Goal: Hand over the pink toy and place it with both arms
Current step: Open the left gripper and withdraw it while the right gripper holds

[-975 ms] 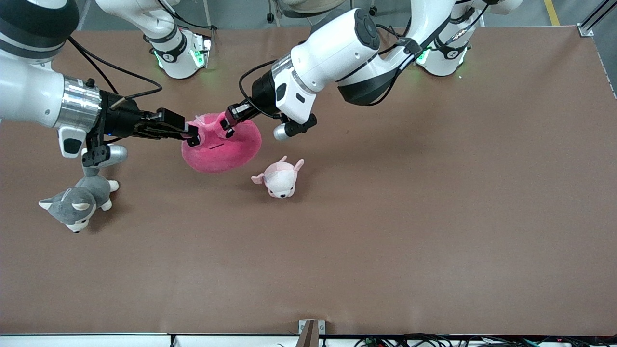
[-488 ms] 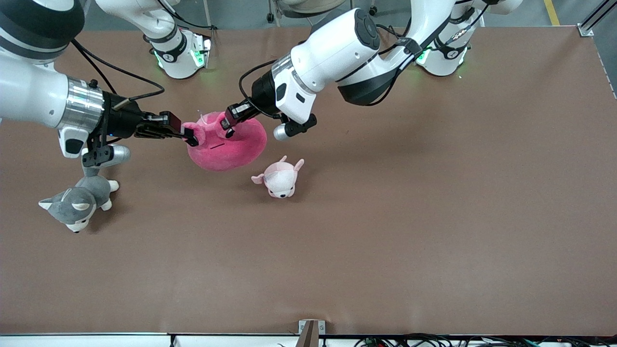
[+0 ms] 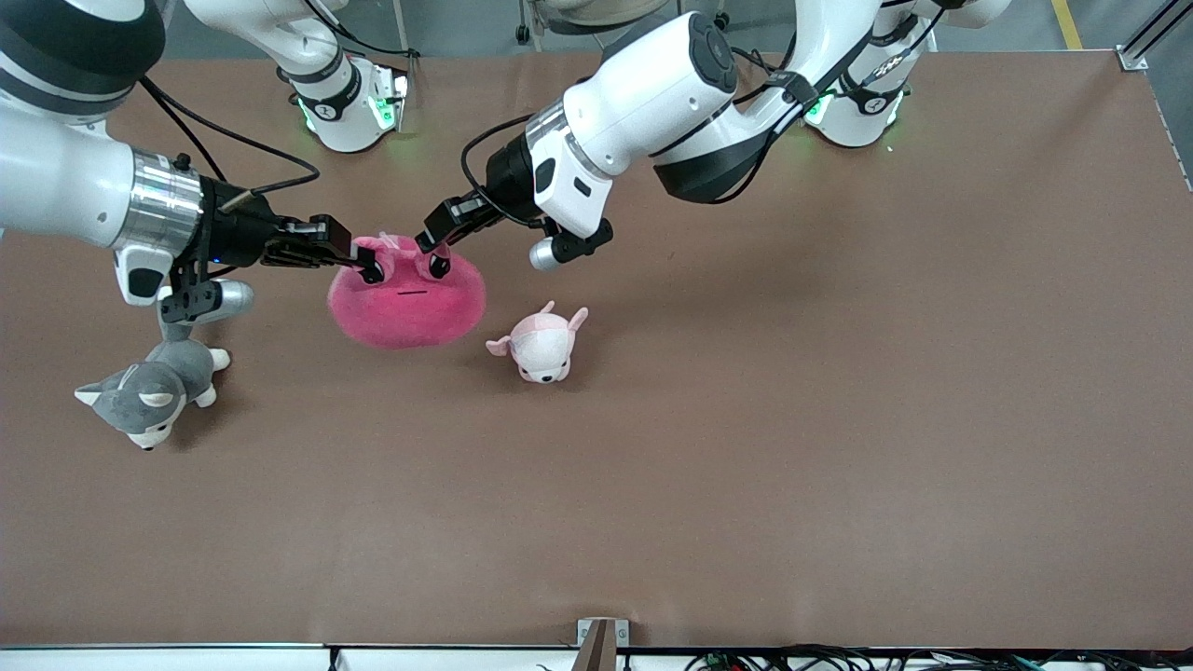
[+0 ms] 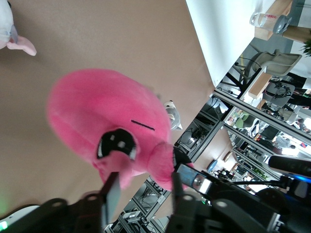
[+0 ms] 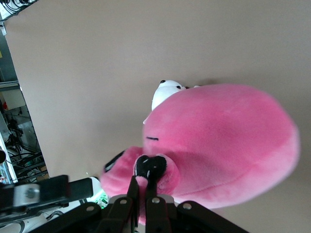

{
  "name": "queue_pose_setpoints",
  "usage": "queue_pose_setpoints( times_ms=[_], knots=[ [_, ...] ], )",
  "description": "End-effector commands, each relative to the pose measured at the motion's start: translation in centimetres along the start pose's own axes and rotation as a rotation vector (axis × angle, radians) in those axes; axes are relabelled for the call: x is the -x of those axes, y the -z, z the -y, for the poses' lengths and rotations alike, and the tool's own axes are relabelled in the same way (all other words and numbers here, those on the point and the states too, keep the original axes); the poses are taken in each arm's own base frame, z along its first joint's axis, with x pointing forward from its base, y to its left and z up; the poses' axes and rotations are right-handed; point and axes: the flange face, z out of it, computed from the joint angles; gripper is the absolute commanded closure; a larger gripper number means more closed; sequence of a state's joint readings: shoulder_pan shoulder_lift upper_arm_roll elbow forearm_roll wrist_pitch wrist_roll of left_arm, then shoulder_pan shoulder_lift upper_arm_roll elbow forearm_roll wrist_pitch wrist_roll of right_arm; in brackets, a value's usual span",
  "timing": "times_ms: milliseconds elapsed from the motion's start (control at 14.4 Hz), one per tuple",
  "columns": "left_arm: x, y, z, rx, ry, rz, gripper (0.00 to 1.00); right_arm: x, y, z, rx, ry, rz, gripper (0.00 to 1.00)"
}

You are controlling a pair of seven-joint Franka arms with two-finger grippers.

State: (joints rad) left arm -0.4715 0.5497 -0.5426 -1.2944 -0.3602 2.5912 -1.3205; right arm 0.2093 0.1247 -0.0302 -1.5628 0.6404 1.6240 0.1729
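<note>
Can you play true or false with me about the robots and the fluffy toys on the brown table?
1. The right gripper is pinching the pink toy. True.
2. The left gripper is about half open. True.
3. The grey plush is held by an arm. False: it lies on the table.
4. The small pale pink plush sits on top of the pink toy. False: it lies beside it, apart.
5. Three plush toys are in sight. True.

From high across the table [image 3: 746, 447] we face both bases; our two wrist cameras sit close, sharing the pink toy [image 4: 104, 114].
</note>
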Motion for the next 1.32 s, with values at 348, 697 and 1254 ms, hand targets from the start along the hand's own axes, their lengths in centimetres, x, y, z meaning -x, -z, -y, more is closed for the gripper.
queue_pose_setpoints(
  times_ms=[348,697,1254],
  knots=[
    [-7.7,4.5,0.4,-0.237,-0.109,-0.248,0.00,-2.0,3.5,-6.8,0.037,-0.014,-0.039,1.00],
    [-14.9,8.3,3.5,-0.588,-0.190,-0.483,0.00,-5.3,2.7,-14.4,0.047,0.011,-0.014,1.00],
    [-20.4,21.6,3.7,-0.830,-0.283,-0.549,0.00,-8.7,-0.7,-22.7,0.017,-0.043,0.040,0.99]
  ],
)
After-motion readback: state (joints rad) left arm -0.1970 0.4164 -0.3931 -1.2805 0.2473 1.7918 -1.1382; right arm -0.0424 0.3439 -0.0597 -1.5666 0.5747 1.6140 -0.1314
